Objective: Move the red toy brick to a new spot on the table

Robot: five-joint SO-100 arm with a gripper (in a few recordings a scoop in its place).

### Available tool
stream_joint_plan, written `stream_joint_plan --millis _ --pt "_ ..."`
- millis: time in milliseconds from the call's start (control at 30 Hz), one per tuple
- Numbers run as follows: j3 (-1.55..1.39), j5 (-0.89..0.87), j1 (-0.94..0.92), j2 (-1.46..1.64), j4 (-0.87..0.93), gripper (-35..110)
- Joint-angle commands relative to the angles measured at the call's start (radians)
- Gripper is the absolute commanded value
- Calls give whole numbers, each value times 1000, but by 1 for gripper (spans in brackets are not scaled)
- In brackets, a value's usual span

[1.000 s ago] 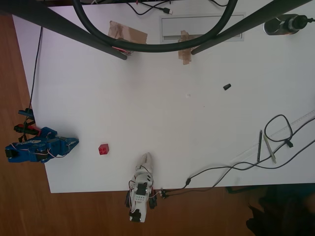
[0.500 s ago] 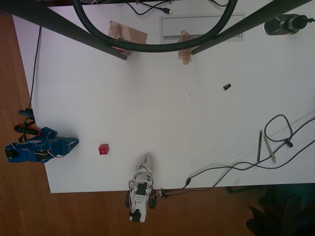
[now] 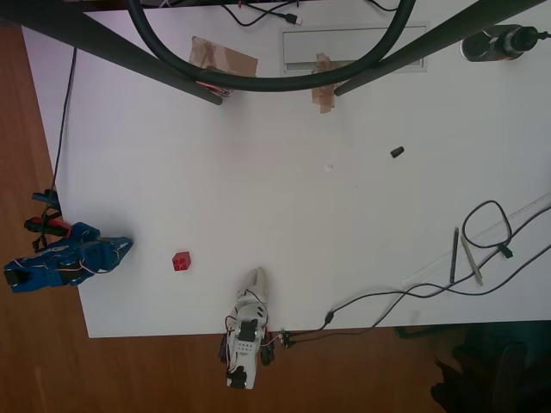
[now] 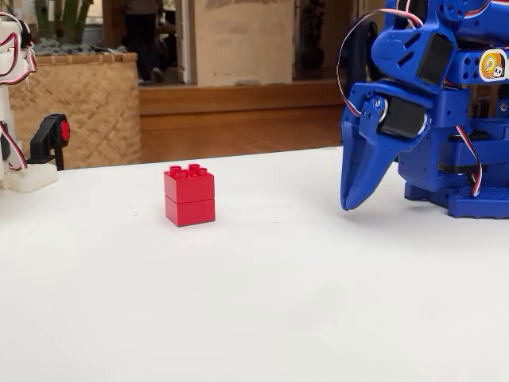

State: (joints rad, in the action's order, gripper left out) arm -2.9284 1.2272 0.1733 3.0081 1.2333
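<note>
Red studded plastic toy brick (image 3: 181, 261) (image 4: 189, 195), two layers tall, is seen standing upright and alone on the large flat white worktop (image 3: 284, 206) (image 4: 254, 302), near its lower left part in the overhead view. The blue arm's end effector (image 3: 123, 246) (image 4: 355, 199) is seen near the worktop's left edge, pointed toward the brick but well apart from it. In the fixed view its tip is lowered close to the surface with the jaws closed and nothing held between them.
</note>
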Motion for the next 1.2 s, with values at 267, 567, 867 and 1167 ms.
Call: stream_joint_plan --millis 267,567,867,1167 --pt "813 5 -71 -788 -64 4" --pt "997 261 -213 -1052 -245 17" --pt "902 526 -370 -1144 -541 25" --pt "755 626 -405 -1120 -632 30"
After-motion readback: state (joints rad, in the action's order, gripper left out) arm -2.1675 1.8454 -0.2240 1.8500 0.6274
